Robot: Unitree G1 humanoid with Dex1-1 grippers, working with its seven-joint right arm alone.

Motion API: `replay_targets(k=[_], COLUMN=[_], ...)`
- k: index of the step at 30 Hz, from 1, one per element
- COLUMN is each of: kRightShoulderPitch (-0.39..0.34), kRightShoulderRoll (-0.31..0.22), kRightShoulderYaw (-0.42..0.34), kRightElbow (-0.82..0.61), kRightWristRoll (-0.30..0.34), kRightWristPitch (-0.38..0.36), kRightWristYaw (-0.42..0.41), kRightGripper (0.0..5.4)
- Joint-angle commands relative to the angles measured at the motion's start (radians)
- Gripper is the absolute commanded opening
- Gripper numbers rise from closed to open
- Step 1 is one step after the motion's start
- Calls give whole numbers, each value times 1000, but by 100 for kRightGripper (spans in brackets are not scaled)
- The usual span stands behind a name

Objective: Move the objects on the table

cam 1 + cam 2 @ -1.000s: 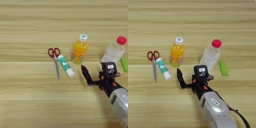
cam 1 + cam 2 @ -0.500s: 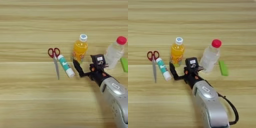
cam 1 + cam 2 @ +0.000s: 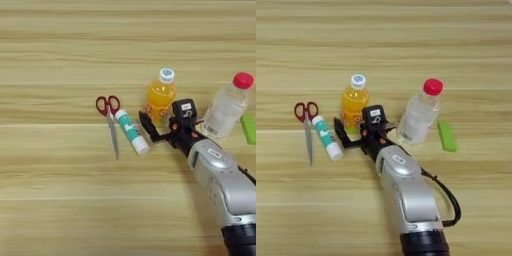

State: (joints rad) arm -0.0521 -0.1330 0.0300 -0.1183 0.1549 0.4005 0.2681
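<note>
The small teal-and-white glue-stick tube (image 3: 131, 131) lay on its side on the light-brown wood-grain surface (image 3: 60, 200), white cap end toward the robot. The red-handled scissors (image 3: 110, 120) lay just beside it on the left, blades pointing toward the robot. The orange drink bottle with white cap (image 3: 160, 96) stood upright just to the right of the tube, and the clear plastic bottle with red cap (image 3: 226, 106) stood further right, well apart from the tube. A flat green rectangular item (image 3: 446, 136) lay beside the clear bottle.

The right end effector (image 3: 356, 135) sat low at the base of the orange bottle. Its two black fingers (image 3: 340, 131) were spread, holding nothing; the left one reached along the left side of the orange bottle.

Handling judgement: the tube appeared light, rigid and smooth, and would likely roll if nudged sideways. A grip across the middle of its body looked most secure. The orange bottle crowded the right finger and could tip if bumped. The scissors limited room on the far side.
</note>
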Motion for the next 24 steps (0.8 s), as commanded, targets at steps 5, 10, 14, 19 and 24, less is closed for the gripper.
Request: replay_targets(k=[5,10,14,19,24], kRightShoulderPitch=[-135,-163,-171,-171,-162], kRightShoulderRoll=[17,16,20,23,29], kRightShoulderYaw=[-27,-26,-28,-23,-18], kRightElbow=[100,157,186,208,215], kRightWristRoll=[-10,-31,-39,-48,-52], kRightWristPitch=[-94,-147,-171,-196,-203], kRightWristYaw=[-18,-21,-29,-29,-24], kRightGripper=[538,538,538,478,425])
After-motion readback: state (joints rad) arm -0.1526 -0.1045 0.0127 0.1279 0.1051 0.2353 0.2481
